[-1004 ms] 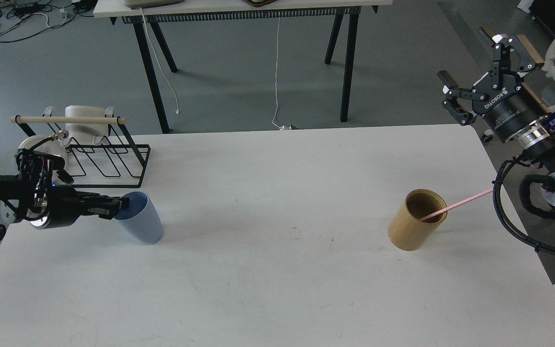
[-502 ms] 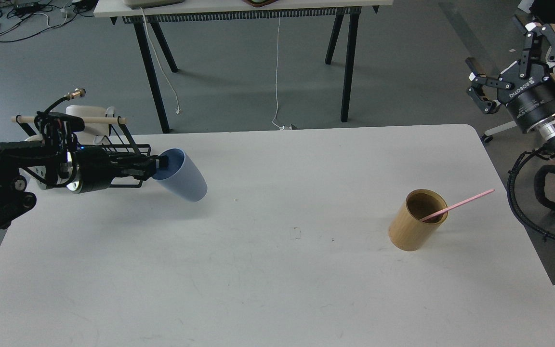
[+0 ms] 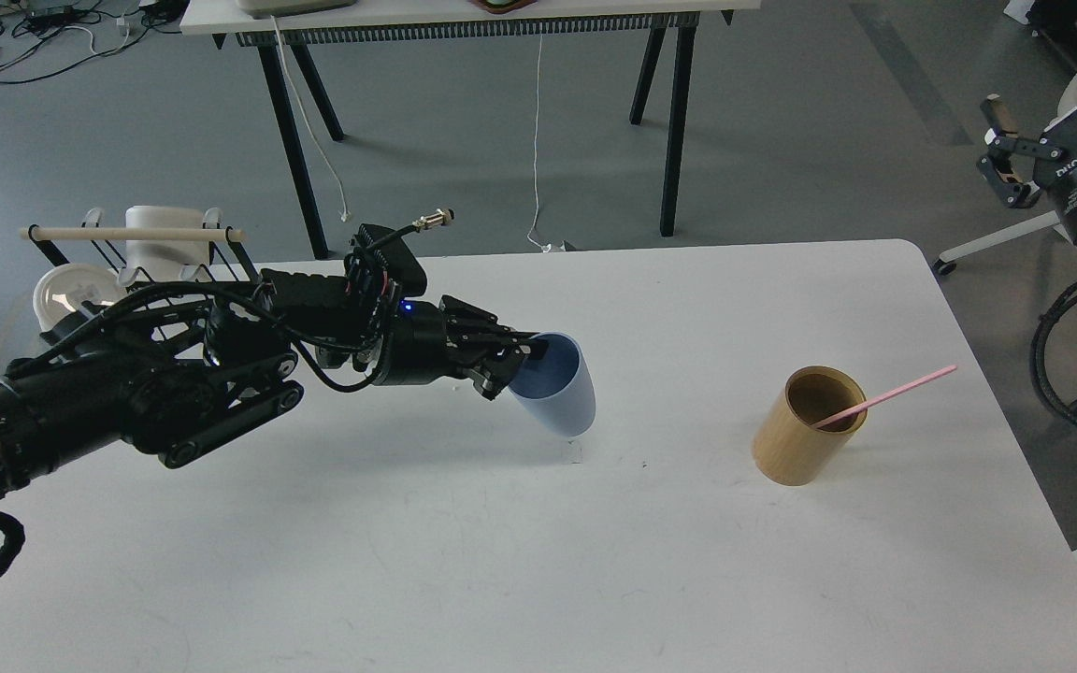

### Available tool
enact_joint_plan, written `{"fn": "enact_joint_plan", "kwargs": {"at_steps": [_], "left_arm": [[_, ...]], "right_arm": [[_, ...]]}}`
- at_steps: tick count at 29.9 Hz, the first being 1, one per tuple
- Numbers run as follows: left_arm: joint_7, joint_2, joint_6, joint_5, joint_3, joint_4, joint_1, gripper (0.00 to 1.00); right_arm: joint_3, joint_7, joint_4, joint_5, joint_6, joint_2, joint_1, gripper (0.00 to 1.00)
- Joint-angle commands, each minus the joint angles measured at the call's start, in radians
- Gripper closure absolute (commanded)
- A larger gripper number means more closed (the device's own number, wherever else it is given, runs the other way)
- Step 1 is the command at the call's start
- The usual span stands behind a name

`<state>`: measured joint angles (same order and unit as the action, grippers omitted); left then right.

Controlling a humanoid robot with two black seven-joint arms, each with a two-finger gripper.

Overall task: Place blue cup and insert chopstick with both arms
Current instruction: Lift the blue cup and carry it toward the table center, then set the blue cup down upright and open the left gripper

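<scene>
Blue cup (image 3: 557,393) now carried toward table centre.

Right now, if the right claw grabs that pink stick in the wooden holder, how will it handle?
The chopstick looks thin and straight, so probably stiff, light, easy to pinch off-centre. It leans loose against the wooden holder rim, so a sideways pull may tip the holder.

Pale-blue tapered plastic cup (image 3: 557,397): matt, smooth. Tan cylindrical wooden holder (image 3: 805,427): satin finish. Thin pink stick (image 3: 886,396): smooth. White table (image 3: 501,561): matt, faintly scuffed. Black wire rack (image 3: 221,280): wooden rail.
</scene>
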<state>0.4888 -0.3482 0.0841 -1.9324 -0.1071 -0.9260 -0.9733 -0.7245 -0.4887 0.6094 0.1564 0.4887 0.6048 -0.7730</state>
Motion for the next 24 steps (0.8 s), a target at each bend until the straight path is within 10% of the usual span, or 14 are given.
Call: {"fn": "enact_joint_plan", "kwargs": {"at_steps": [1,24], "left_arm": [[0.000,0.023,-0.026,-0.040,0.000,0.038,0.010,0.99],[0.000,0.034,-0.035,-0.131,-0.003,0.090,0.105,0.97]], "right_arm": [[0.005,0.000,-0.008,0.000,0.000,-0.016,-0.003,0.03],[0.010,0.000,-0.014,0.000,0.000,-0.022,-0.003,0.03]]}}
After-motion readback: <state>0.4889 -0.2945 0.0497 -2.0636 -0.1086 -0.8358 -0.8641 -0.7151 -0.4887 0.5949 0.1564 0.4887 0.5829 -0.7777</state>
